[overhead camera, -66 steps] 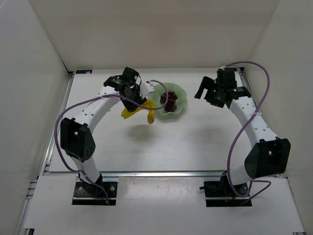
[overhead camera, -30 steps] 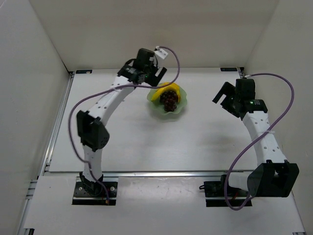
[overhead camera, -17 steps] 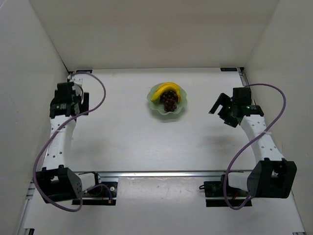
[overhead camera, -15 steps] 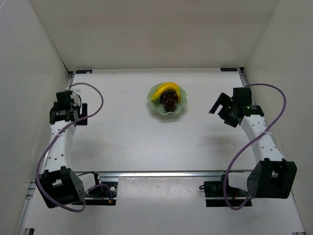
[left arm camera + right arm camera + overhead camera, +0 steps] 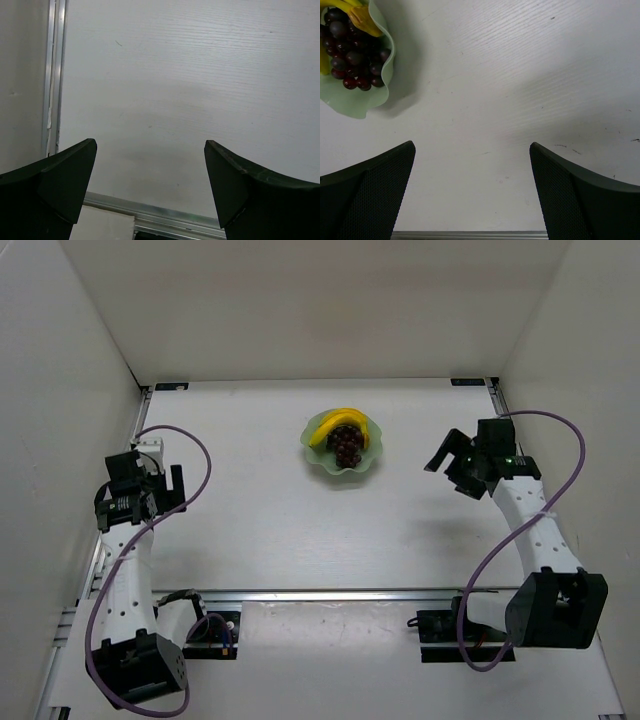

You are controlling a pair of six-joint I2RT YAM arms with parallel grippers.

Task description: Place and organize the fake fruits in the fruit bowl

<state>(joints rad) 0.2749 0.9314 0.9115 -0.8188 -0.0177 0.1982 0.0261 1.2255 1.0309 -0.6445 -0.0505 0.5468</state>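
Yellow banana [image 5: 338, 418] arcs behind the grapes [image 5: 347, 446] in the green bowl [image 5: 341, 467], left of the nearer right gripper [image 5: 472, 145]; it and the left gripper [image 5: 150, 142] both gape empty.

My end effector [image 5: 472, 147] is spread wide over the white desk [image 5: 520, 75], with nothing between its two dark fingers [image 5: 375, 190], which rise from the frame at 7 and 5 o'clock. Up at 10 o'clock sits the pale green bowl [image 5: 355, 102], cut off by the frame, its wavy rim casting a soft shadow toward 3 o'clock. Dark red-purple grapes [image 5: 347, 55] lie inside it, and a yellow banana [image 5: 365, 20] touches them on their 12 o'clock side. The bowl is well apart from both fingers.
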